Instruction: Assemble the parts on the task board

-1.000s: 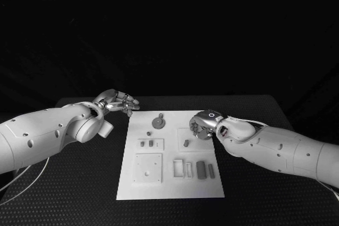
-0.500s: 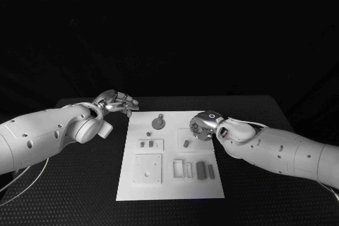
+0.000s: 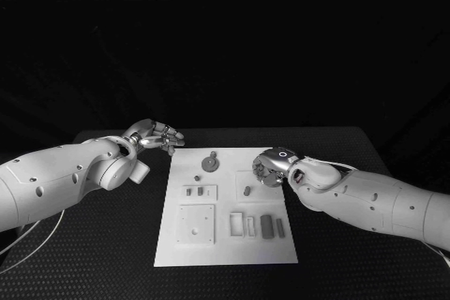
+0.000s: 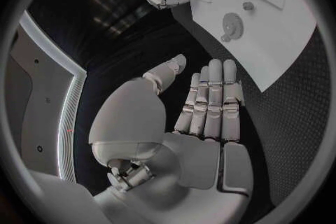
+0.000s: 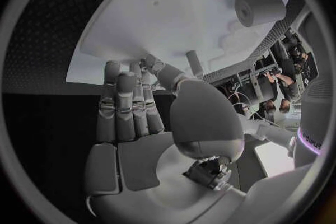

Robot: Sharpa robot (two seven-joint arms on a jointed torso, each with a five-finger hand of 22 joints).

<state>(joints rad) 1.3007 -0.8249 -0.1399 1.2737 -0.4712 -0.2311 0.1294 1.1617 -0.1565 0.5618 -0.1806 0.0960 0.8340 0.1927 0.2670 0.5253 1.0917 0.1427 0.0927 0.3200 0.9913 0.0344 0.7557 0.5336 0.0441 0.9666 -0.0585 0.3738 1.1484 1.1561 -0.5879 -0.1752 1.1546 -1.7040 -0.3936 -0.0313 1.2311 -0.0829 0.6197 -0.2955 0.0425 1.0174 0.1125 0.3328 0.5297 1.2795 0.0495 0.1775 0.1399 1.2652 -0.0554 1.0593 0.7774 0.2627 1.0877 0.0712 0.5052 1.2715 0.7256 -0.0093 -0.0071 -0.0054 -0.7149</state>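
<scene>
Silver right hand [image 3: 271, 168] is seen over the right edge of the flat white rectangular task board [image 3: 225, 248], fingers curled and likely closed on a small part. Small grey parts [image 3: 267, 225] are set near the board's near right corner, a round grey part [image 3: 211, 162] toward its far edge. Beyond the far left corner, over the black textured table [image 3: 93, 248], the silver left hand [image 3: 157, 138] is held empty, fingers extended.

This looks like a robotics lab: a black table [image 3: 337, 248] with a textured mat carries a white task board [image 3: 229, 248] under dark surroundings, and beyond the table stand what seem to be equipment racks [image 5: 262, 75] strung with cables.
</scene>
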